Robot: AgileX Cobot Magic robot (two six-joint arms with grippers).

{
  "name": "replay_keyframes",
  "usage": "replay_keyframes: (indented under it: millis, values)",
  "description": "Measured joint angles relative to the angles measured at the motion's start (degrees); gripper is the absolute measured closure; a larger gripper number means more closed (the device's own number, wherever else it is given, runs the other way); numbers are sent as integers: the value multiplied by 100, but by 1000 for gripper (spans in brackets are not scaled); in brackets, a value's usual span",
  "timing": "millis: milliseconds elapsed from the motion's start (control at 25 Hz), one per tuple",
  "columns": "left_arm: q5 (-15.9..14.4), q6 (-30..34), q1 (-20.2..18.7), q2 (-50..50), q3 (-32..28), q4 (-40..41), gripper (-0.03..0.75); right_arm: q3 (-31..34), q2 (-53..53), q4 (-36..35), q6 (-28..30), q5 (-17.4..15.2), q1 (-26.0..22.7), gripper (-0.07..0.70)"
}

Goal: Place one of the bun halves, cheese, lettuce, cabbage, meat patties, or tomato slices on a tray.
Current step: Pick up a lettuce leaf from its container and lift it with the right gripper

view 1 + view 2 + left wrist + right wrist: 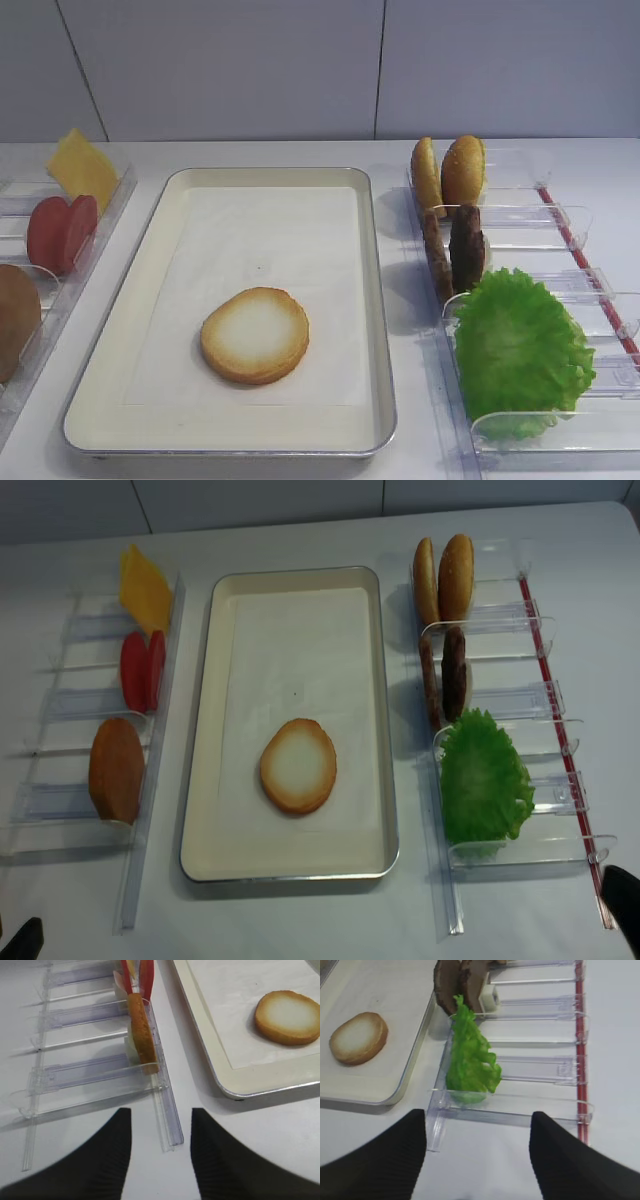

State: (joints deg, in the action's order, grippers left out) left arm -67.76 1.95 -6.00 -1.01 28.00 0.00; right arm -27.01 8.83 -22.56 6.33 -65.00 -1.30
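One tray [205, 730]. Four bun halves: one [298, 766] lying cut face up, two [445, 578] standing together in a rack, one [116, 769] standing in the other rack. Two meat patties [445, 680]. Two tomato slices [143, 668]. One cheese [145, 587] slice. One lettuce [483, 776] leaf. Two clear racks [540, 705]. Two pincers, a dark tip of each at the near corners.

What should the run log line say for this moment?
tray: one bun half, cut face up | lettuce: in right rack | right hand: open, empty | left hand: open, empty
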Motion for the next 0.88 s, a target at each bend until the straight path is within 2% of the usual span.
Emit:
replay_keyframes:
  millis: [120, 280, 360, 480, 560, 880]
  values:
    - [0, 0, 0, 0, 0, 0, 422, 0, 564, -515, 245, 28, 0, 188]
    - [0, 0, 0, 0, 0, 0, 422, 0, 1274, -1342, 1125, 180, 0, 188]
    - [0, 0, 0, 0, 0, 0, 422, 0, 1534, -1615, 1459, 445, 0, 188]
    - [0, 0, 0, 0, 0, 0, 422, 0, 1783, -1782, 1660, 960, 0, 188]
    - [0, 0, 0, 0, 0, 0, 422, 0, 1941, -1860, 1698, 1167, 0, 188]
    - [0, 0, 0, 0, 0, 0, 422, 0, 3139, -2331, 2114, 1120, 0, 188]
